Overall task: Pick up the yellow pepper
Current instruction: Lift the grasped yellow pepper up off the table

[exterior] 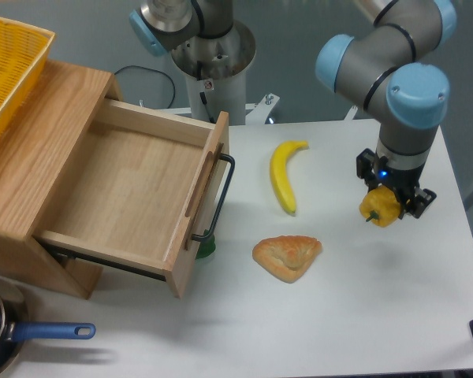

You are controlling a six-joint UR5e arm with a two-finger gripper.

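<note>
White tabletop [339, 331] carries everything, with grey wall behind. At far left a yellow basket [4, 63] sits on a wooden cabinet whose drawer [134, 197] is pulled open and bare inside, likely a possible drop spot. A pan [0, 339] with a blue handle pokes in at the bottom corner. Toward the middle lie a banana [284, 177] and, nearer the camera, a pastry [288, 256], both apart from the arm. At right the gripper [390, 206] points straight down, its jaws clamped on the pepper [380, 206], which appears to hang clear of the tabletop, right of the banana. Judging by that gap, the pick looks essentially done; a vertical hold keeps the lumpy fruit squeezed from both sides.
</note>
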